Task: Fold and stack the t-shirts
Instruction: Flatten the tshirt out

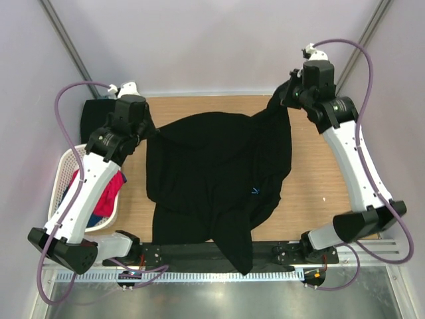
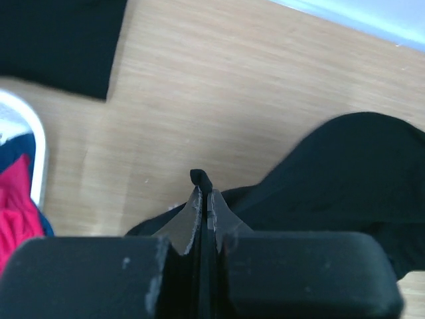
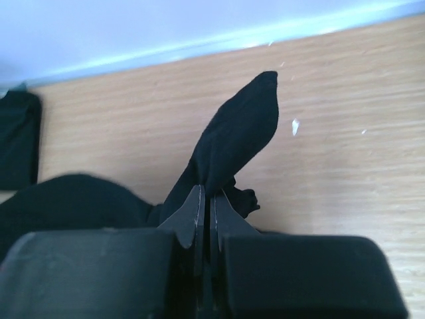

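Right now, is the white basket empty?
No, the white basket has a red-pink garment lying inside it, seen from the top camera.

High overhead view; two close wrist views, same t-shirt (image 1: 212, 173).

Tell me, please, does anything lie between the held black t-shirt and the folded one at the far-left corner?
Nothing visible does: bare table separates the held t-shirt from the folded t-shirt; the basket sits aside, nearer the arm bases.
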`<state>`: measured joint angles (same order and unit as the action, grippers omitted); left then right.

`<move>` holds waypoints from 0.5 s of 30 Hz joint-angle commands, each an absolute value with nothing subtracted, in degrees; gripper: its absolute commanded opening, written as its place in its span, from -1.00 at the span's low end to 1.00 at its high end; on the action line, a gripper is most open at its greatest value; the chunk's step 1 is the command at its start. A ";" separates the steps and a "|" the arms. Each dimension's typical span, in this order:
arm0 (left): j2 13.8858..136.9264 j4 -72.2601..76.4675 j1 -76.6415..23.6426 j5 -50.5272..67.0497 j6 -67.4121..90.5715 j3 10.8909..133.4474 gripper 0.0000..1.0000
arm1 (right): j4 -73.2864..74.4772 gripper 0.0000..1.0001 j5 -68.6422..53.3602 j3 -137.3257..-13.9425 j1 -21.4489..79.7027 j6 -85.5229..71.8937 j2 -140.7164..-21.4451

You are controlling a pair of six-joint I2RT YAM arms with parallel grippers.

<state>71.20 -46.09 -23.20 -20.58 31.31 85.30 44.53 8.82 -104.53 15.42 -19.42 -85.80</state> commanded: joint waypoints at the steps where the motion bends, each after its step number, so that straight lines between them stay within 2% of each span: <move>1: 71.28 -53.34 -22.59 -23.03 34.00 82.03 -0.99 | 41.84 -0.97 -2.59 -92.44 15.73 -18.80 -80.35; 5: 71.28 -54.93 -21.10 -21.54 38.75 74.46 -0.99 | 38.33 -0.97 -7.11 -74.83 18.89 -26.09 -75.68; 7: 71.19 -54.50 -20.74 -20.57 40.25 71.03 -1.00 | 34.38 -0.98 -6.51 -65.36 24.15 -29.25 -73.40; 13: 70.31 -53.44 -20.57 -17.49 44.20 60.92 -1.00 | 28.22 -0.97 -6.68 -55.30 37.77 -37.35 -75.92; 15: 70.31 -53.26 -20.30 -17.58 44.38 58.99 -0.99 | 28.47 -0.90 -5.37 -54.67 39.98 -37.53 -77.77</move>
